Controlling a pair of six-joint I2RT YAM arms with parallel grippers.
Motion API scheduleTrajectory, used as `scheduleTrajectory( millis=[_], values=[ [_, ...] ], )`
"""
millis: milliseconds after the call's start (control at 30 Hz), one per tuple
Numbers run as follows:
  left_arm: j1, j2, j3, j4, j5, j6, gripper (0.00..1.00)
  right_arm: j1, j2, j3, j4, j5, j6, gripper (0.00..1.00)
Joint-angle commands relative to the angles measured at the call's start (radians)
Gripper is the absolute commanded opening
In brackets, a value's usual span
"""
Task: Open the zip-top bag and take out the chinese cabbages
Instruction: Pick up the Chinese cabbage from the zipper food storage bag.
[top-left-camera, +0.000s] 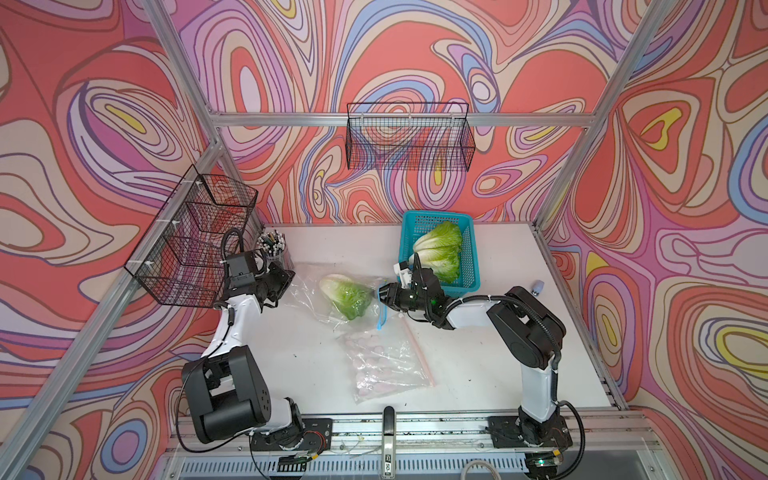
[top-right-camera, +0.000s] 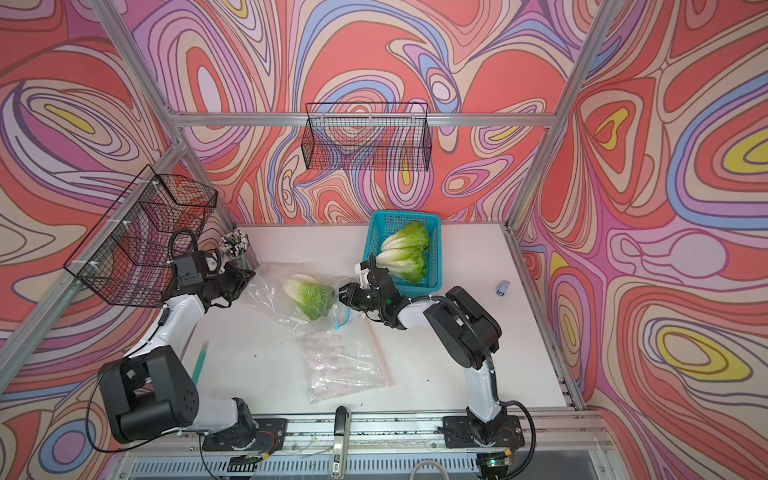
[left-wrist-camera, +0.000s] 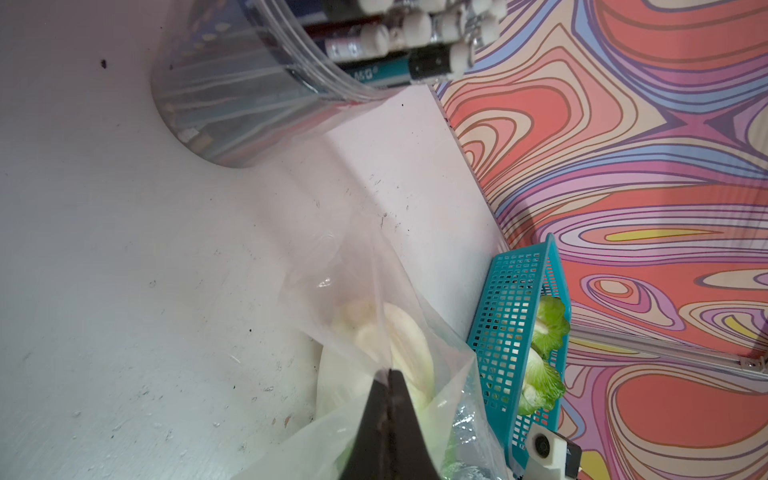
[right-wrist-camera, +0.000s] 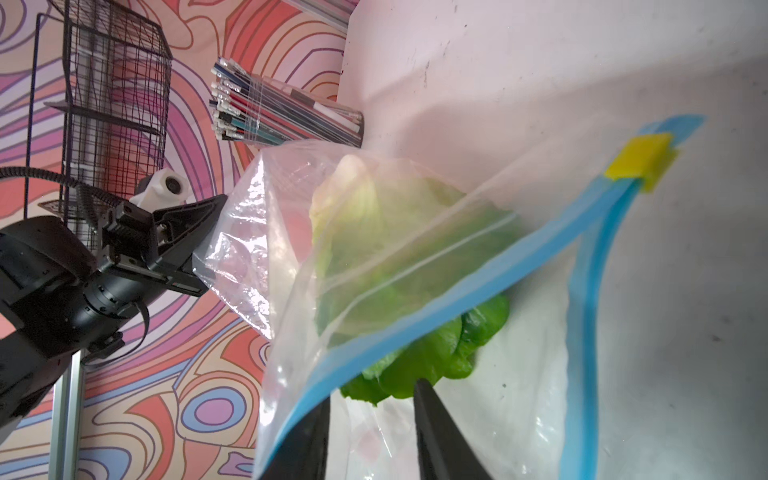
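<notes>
The clear zip-top bag (top-left-camera: 307, 286) lies on the white table with its blue zip strip (right-wrist-camera: 457, 282) and yellow slider (right-wrist-camera: 640, 160) toward my right arm. One chinese cabbage (top-left-camera: 347, 293) is inside, its green leaf tips (right-wrist-camera: 415, 357) just inside the open mouth. My left gripper (left-wrist-camera: 390, 372) is shut on the bag's film at the closed end, beside the cabbage's white base (left-wrist-camera: 399, 336). My right gripper (right-wrist-camera: 372, 392) stands open at the mouth, the leaf tips just ahead of its fingers. Two more cabbages (top-left-camera: 440, 249) lie in the teal basket (top-left-camera: 471, 257).
A second clear bag (top-left-camera: 382, 361) with pink pieces lies in front of the first. A clear cup of pencils (top-left-camera: 272, 245) stands by my left gripper. Black wire baskets (top-left-camera: 195, 232) hang on the left and back walls. A small blue object (top-left-camera: 538, 286) sits at the right.
</notes>
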Motion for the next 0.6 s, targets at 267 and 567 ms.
scheduleTrajectory(
  millis=[267,567],
  values=[
    [-0.032,-0.018,0.012,-0.033,-0.039,0.036,0.00,0.027,0.033,0.026,-0.033,0.028,0.021,0.51],
    [-0.046,-0.014,0.013,-0.033,-0.034,0.037,0.00,0.037,0.052,0.035,-0.023,0.035,0.035,0.55]
  ],
)
